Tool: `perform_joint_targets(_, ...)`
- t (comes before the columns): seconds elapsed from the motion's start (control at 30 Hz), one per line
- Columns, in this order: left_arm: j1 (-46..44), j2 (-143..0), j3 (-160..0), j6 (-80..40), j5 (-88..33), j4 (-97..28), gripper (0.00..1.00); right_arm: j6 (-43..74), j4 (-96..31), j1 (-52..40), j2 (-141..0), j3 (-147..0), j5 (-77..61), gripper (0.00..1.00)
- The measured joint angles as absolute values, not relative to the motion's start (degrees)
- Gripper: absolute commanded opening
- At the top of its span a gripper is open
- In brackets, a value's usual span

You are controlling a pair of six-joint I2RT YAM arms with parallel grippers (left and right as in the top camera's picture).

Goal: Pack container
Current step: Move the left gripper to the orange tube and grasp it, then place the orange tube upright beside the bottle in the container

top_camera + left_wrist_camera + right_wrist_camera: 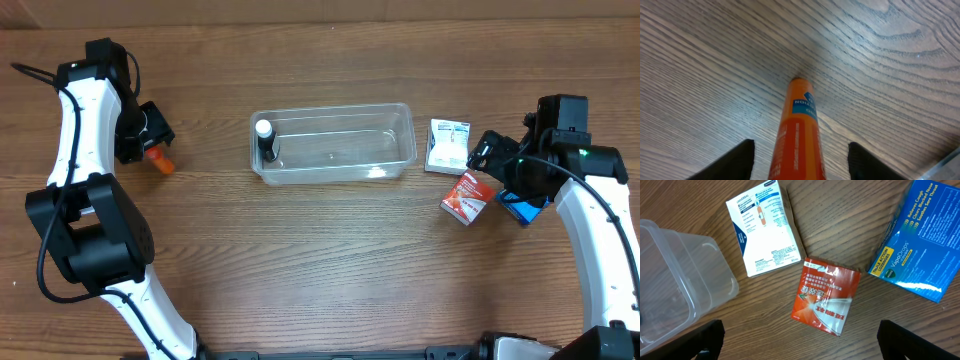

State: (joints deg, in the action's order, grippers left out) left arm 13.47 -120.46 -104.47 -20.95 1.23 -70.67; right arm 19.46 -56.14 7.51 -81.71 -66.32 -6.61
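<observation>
The clear plastic container [340, 176] sits mid-table with a small dark bottle with a white cap [265, 140] standing in its left end. My left gripper [150, 140] is open at the far left. In the left wrist view its fingers [800, 146] straddle an orange tube [797, 125] standing on the table, with gaps on both sides. My right gripper [490, 160] is open and empty right of the container. In the right wrist view its fingers [800, 332] hover above a red packet [826, 301], with the container's corner [675, 280] at the left.
A white box [447, 146] lies just right of the container and also shows in the right wrist view [765, 227]. A blue lozenge box [920, 245] lies at the far right, partly under the right arm [520, 208]. The red packet [465, 197] lies between them.
</observation>
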Motion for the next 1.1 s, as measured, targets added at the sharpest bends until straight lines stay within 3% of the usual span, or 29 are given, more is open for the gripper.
perform_joint_targets(0.1, 13.47, -120.46, -104.47, -20.88, 0.8, -71.22, 0.39, 19.44, -56.18, 7.51, -81.71, -66.32, -6.59, 1.0)
perform_joint_targets(0.43, 13.45, -120.46, -104.6, -20.75, 0.34, -73.32, 0.17, 19.46, -56.25, 7.51, -81.71, -66.32, -6.59, 1.0)
perform_joint_targets(0.73, 8.6, -116.66, -108.38, -20.82, 0.4, -76.4, 0.16, 19.49, -56.36, 7.51, -81.71, -66.32, -6.61, 1.0)
perform_joint_targets(0.97, -6.7, -100.18, -111.83, -20.8, 0.36, -77.93, 0.15, 19.49, -56.21, 7.51, -81.71, -66.32, -6.59, 1.0)
perform_joint_targets(1.1, -14.48, -99.18, -112.09, -20.8, -0.05, -80.73, 0.13, 19.49, -56.18, 7.51, -81.71, -66.32, -6.59, 1.0)
